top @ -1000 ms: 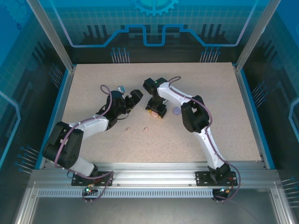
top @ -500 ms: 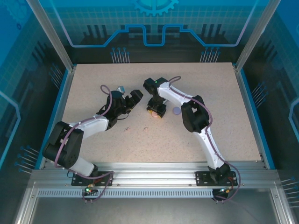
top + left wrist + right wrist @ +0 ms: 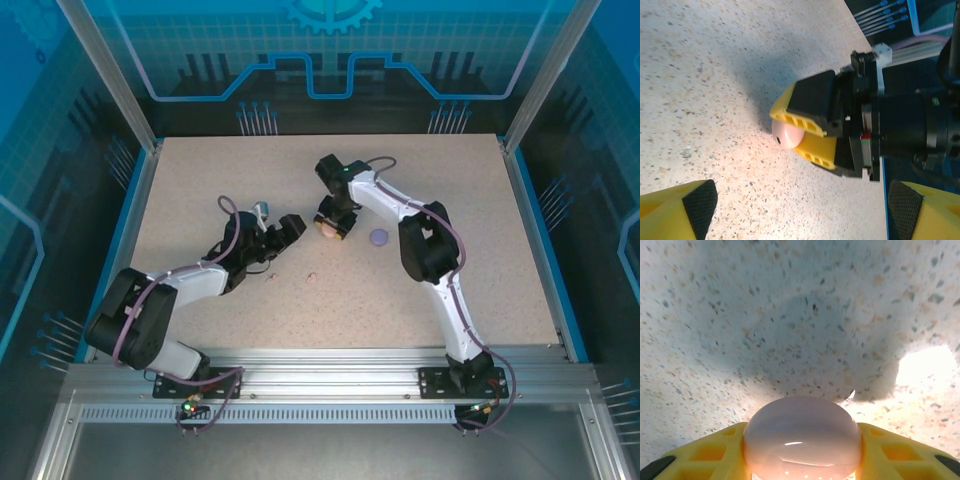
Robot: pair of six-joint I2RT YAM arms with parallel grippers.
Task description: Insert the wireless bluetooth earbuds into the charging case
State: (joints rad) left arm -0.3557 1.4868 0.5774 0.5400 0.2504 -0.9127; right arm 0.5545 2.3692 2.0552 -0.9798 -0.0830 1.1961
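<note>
Nearest the tabletop's (image 3: 480,280) near edge, left of centre: two pale pink specks, taken for earbuds, lying loose and apart from both arms; too small to tell which way their stems point. Further in, the left gripper (image 3: 280,228) sits raised with its jaws wide apart and nothing between them, aimed toward the right arm. Just beyond, near the tabletop's middle, the right gripper (image 3: 332,226) points down, its jaws closed on the pink case (image 3: 786,137), a smooth round dome pinched from both sides. Cannot tell whether it rests on the tabletop or is just off it. Lid looks shut, with no seam gap visible. The purple case (image 3: 378,237) lies free just to the right of that grip. Judgement: the step in hand is steadying the pink case so it can be opened; no earbud is seated yet. To do it well, grip low on the base half so the lid is free to swing, hold firm since the glossy shell may squirt out, and bring the left jaws in square to the lid edge, not the dome's crown.
</note>
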